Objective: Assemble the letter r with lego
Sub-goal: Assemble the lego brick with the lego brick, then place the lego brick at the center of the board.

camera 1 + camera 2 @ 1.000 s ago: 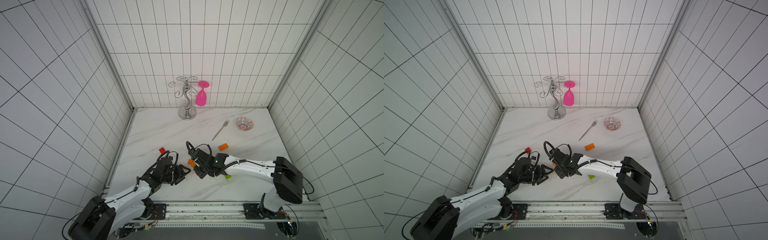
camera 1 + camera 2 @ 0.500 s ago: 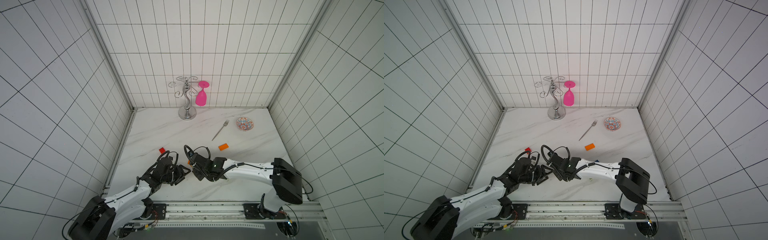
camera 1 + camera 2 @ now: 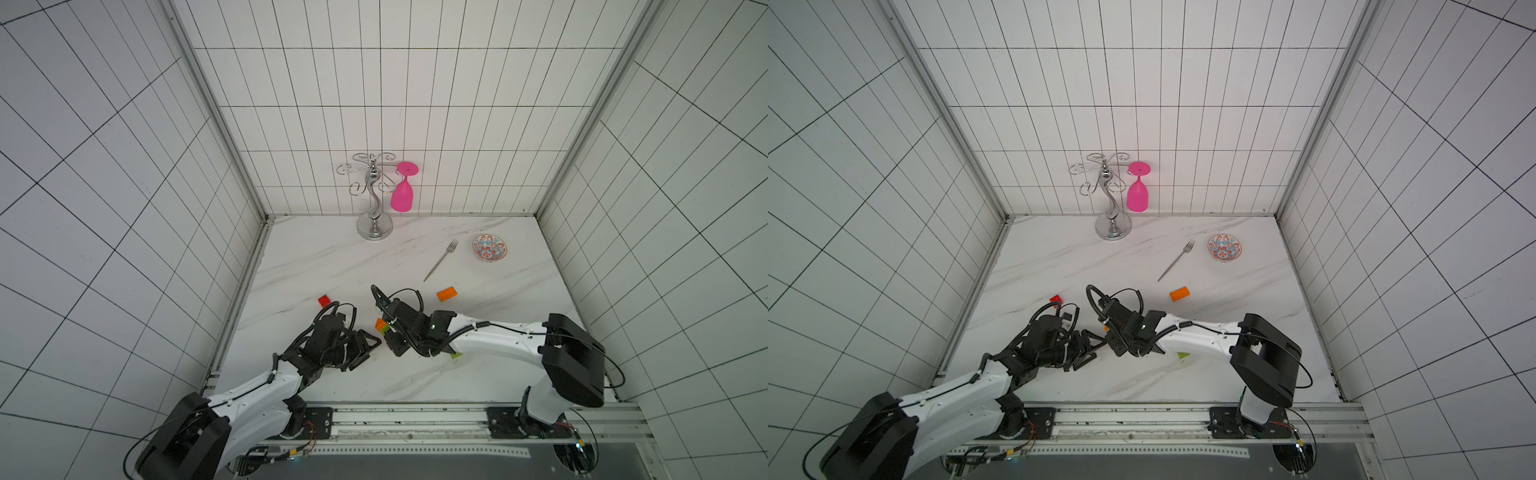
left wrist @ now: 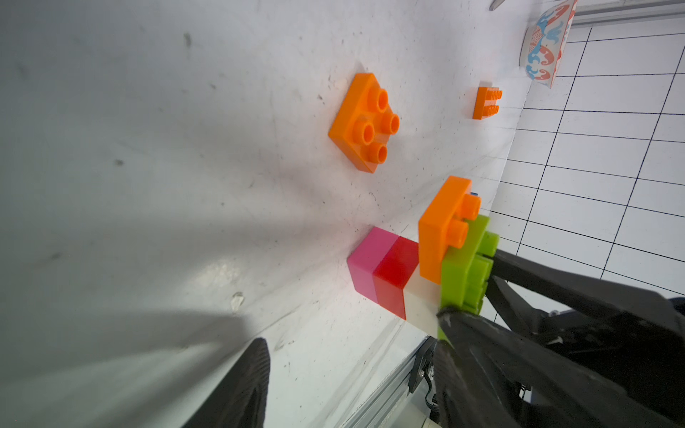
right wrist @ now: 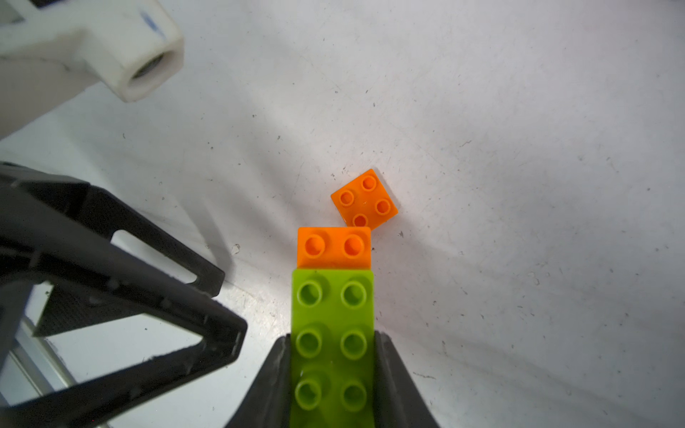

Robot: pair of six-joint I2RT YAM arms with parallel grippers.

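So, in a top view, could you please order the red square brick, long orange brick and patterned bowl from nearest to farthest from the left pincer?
1. Red square studded brick, ahead-left of the left pincer.
2. Long orange studded brick, ahead to the right.
3. Patterned round bowl, far back right.

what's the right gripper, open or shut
Shut on the lime green brick: the right gripper clamps both its long sides in the right wrist view.

The white marble-patterned tabletop (image 3: 332, 257) carries a silver wire glass stand (image 3: 374, 229) by the back wall, and a metal fork (image 3: 441, 260) near a small patterned ceramic bowl (image 3: 489, 247). Nearer the front, apart from one another, lie a long orange plastic brick (image 3: 446, 293), a square red plastic brick (image 3: 324, 301) and a square orange plastic brick (image 4: 365, 124).
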